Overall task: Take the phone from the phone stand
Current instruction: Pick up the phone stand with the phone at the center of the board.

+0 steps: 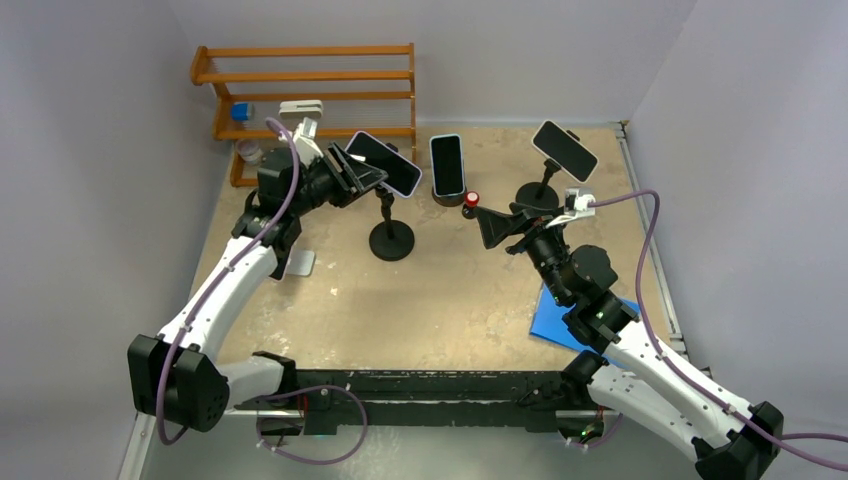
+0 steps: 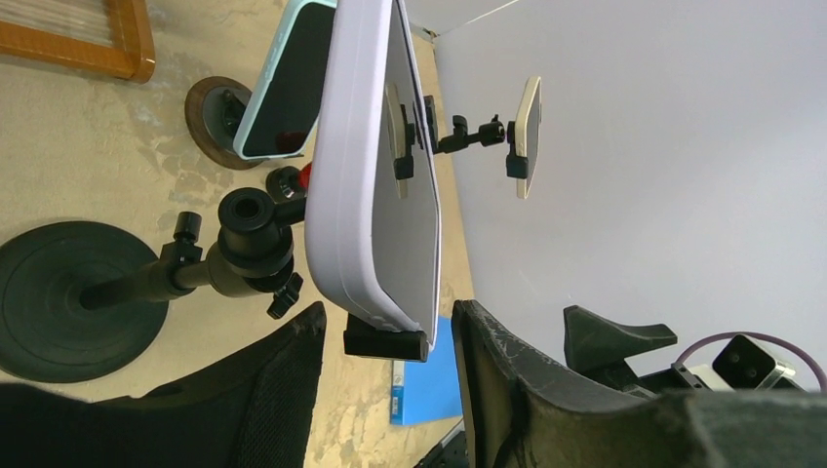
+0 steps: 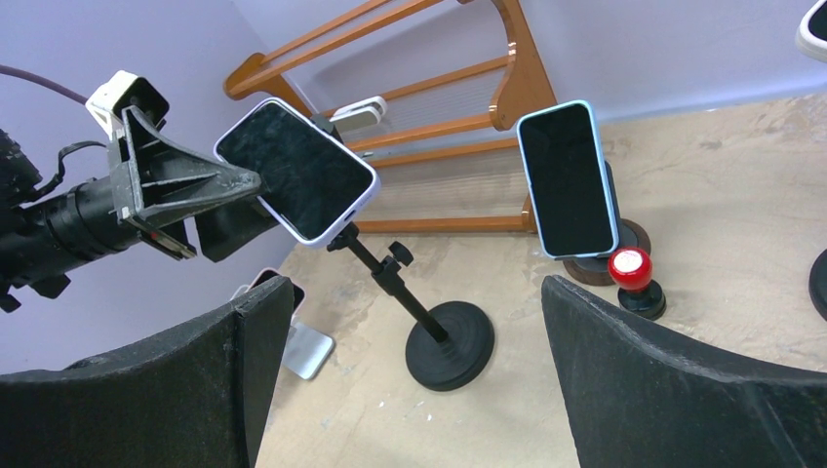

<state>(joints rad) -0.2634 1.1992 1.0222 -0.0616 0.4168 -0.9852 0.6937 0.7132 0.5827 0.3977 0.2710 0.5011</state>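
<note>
A phone in a lavender case (image 1: 385,164) is clamped on a black stand with a round base (image 1: 391,241). My left gripper (image 1: 347,172) is open. Its two fingers straddle the phone's near end without closing on it. In the left wrist view the phone (image 2: 371,185) stands edge-on between the left finger (image 2: 278,385) and the right finger (image 2: 502,385), and the stand's clamp (image 2: 385,343) grips its end. My right gripper (image 1: 497,226) is open and empty to the right of the stand. The right wrist view shows the phone (image 3: 297,171) and the stand's base (image 3: 451,346).
A phone in a light blue case (image 1: 447,165) leans on a brown round stand. A third phone (image 1: 565,150) sits on another black stand at the back right. A red knob (image 1: 471,199), a blue book (image 1: 570,322), a silver stand (image 1: 299,263) and a wooden rack (image 1: 310,75) are around.
</note>
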